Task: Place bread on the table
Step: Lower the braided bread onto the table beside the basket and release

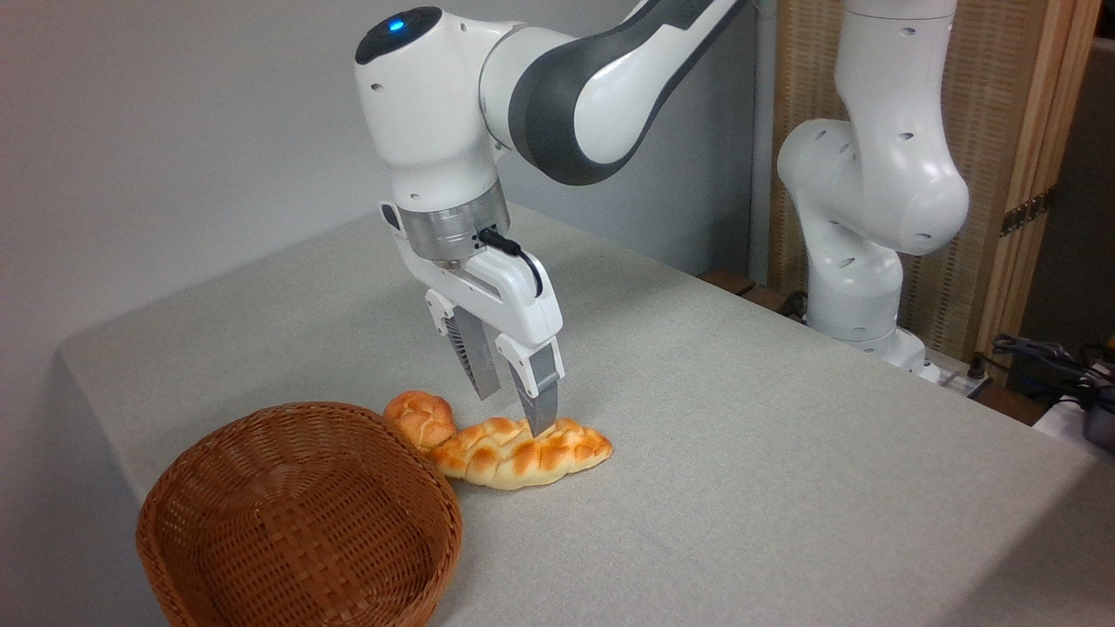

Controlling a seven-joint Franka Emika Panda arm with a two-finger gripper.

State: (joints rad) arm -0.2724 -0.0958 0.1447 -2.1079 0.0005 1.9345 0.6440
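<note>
Matt woven cloth covers the bench (740, 418); the basket (296, 514) is rough wicker; the bread (523, 455) looks glossy-crusted.

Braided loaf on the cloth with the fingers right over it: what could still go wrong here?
1. One of the fingers seems to touch the braided loaf; lifting off may drag it.
2. The loaf lies against the small roll and close to the basket, so a nudge could shift both.
</note>
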